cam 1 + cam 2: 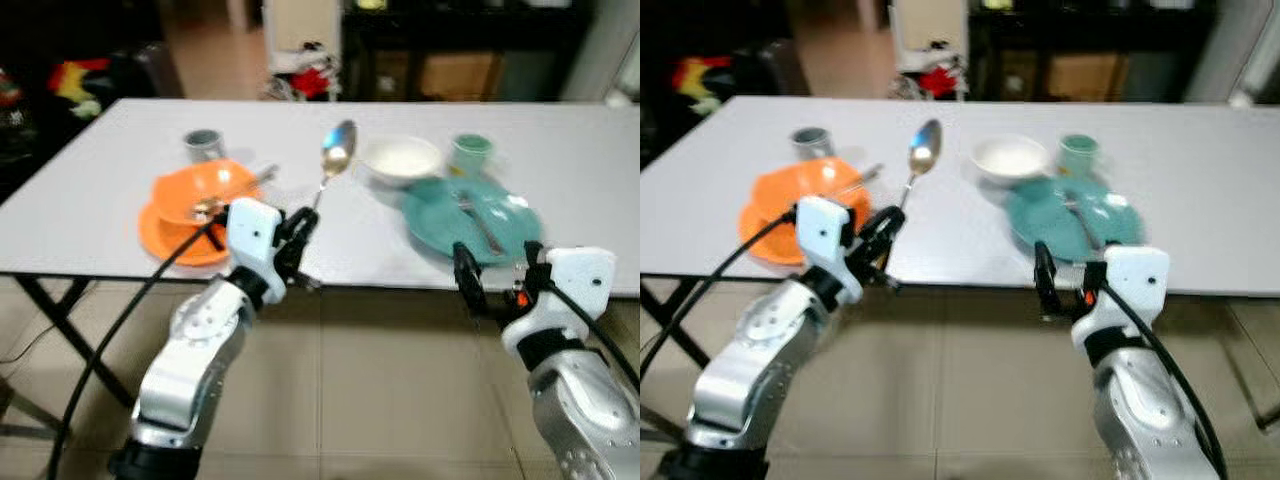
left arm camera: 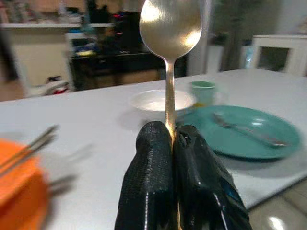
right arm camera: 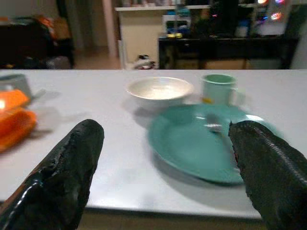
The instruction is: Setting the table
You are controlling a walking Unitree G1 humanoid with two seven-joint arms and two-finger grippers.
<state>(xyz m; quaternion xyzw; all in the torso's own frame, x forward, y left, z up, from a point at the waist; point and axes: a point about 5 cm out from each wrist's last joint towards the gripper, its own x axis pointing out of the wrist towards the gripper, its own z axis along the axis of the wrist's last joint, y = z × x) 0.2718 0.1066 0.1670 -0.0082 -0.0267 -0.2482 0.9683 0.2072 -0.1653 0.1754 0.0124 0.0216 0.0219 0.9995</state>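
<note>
Left gripper (image 1: 298,232) clamped on spoon (image 1: 337,154) handle, bowl up, over table (image 1: 100,180) near edge. Right gripper (image 3: 165,167) spread wide, empty, just off near edge before teal plate (image 1: 470,215); what looks like a fork (image 1: 478,222) lies on it. Orange plate (image 1: 165,235) near the left end.

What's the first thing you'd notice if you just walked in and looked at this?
The shiny spoon, held upright in the left gripper above the near edge of the white table, between the two place settings. On the robot's left sit a bright orange bowl and plate; on its right, a teal plate with a fork on it, a white bowl and a green cup behind. The right gripper hangs open by the table's edge.
</note>
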